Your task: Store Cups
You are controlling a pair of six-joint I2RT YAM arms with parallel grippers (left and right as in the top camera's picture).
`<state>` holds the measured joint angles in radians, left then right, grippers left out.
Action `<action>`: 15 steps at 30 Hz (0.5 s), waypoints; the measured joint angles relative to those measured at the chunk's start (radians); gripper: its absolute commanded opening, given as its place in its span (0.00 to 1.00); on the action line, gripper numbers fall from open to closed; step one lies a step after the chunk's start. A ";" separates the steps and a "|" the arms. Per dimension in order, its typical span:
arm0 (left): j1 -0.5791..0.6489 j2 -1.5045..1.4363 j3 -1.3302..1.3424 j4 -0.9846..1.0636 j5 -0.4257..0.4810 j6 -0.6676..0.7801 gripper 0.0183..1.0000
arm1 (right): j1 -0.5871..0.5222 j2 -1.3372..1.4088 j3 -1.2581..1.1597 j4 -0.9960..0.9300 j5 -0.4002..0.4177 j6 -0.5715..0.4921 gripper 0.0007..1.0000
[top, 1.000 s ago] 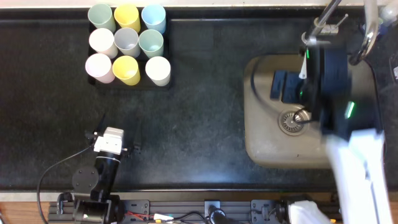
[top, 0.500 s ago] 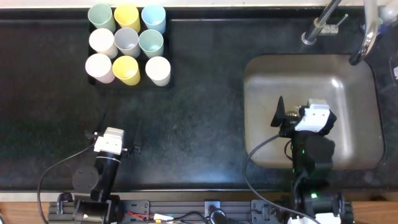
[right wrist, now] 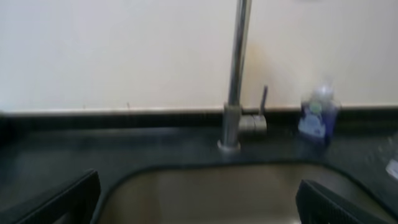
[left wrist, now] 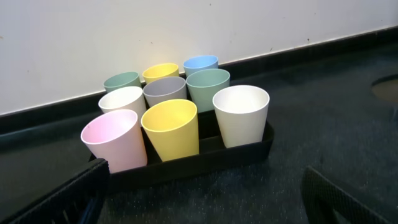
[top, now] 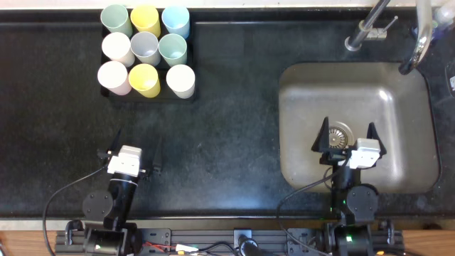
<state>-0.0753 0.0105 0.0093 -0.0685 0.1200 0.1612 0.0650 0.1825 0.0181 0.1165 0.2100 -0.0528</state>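
Seen from above, the left gripper point(top: 136, 142) is being held over the dark counter point(top: 227, 142). Its fingers are being kept spread wide, with nothing between them. Nine cups point(top: 145, 48) are being kept upright in a black tray point(top: 151, 99), well ahead of this gripper.

The top view is showing their open mouths as a three-by-three grid. The left wrist view is showing their sides instead. A pink cup point(left wrist: 115, 140), a yellow cup point(left wrist: 171, 127) and a white cup point(left wrist: 241, 113) are being shown in the row nearest the gripper. White, grey and green are lined up behind them. Green, yellow and blue are farthest off, near a pale wall point(left wrist: 186, 31). The gripper's dark fingers point(left wrist: 74, 196) are being seen far apart, one to each side of the tray.

The right gripper point(top: 348, 135) is being held over the sink point(top: 298, 92), well apart from the cups. Its fingers are likewise being kept spread, and nothing is being gripped. In the top view the drain point(top: 340, 135) is being shown between its fingertips. The right wrist view is looking across the basin. There, a faucet point(right wrist: 239, 74) is being shown rising ahead of the gripper. A small bottle point(right wrist: 314, 115) is being shown on the counter just beside the faucet.
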 measured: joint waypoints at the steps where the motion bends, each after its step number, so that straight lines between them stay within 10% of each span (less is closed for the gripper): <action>1: 0.000 0.000 0.000 0.000 0.000 0.000 1.00 | 0.000 -0.031 0.000 -0.051 0.001 0.000 1.00; 15: 0.000 0.000 0.000 0.000 0.000 0.000 1.00 | 0.000 -0.171 0.000 -0.175 -0.002 0.000 1.00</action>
<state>-0.0753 0.0101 0.0093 -0.0685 0.1204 0.1612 0.0650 0.0120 0.0181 -0.0586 0.2081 -0.0532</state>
